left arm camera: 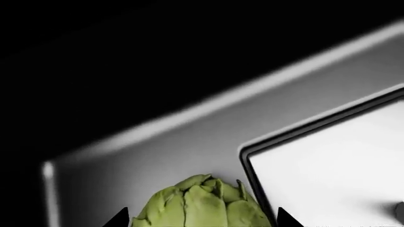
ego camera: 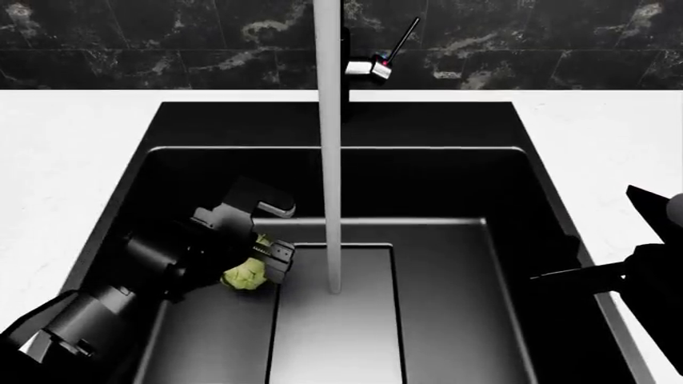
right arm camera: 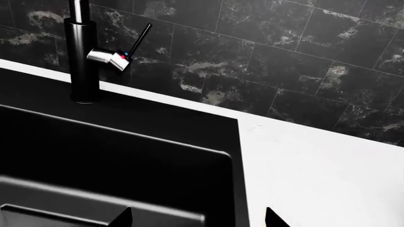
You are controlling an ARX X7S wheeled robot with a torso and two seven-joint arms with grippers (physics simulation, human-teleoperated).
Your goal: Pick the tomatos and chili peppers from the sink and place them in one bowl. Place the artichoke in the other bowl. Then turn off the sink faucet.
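Observation:
The pale green artichoke [ego camera: 243, 274] lies on the floor of the black sink [ego camera: 149, 172], left of the recessed panel. My left gripper [ego camera: 267, 262] reaches down to it. In the left wrist view the artichoke [left arm camera: 202, 203] fills the space between the two fingertips of the left gripper [left arm camera: 202, 218], which is open with a thin gap on each side. The sink faucet [ego camera: 347, 56] stands at the back and a white stream of water [ego camera: 331, 176] runs from it. My right gripper [right arm camera: 197, 217] is open and empty over the sink's right rim. Tomatos, chili peppers and both bowls are out of view.
White counter [ego camera: 64, 152] surrounds the sink, with a black marble wall [ego camera: 160, 40] behind it. The right arm [ego camera: 651, 280] hangs over the right counter edge. In the right wrist view the faucet [right arm camera: 82, 56] carries its thin lever [right arm camera: 140, 38] raised.

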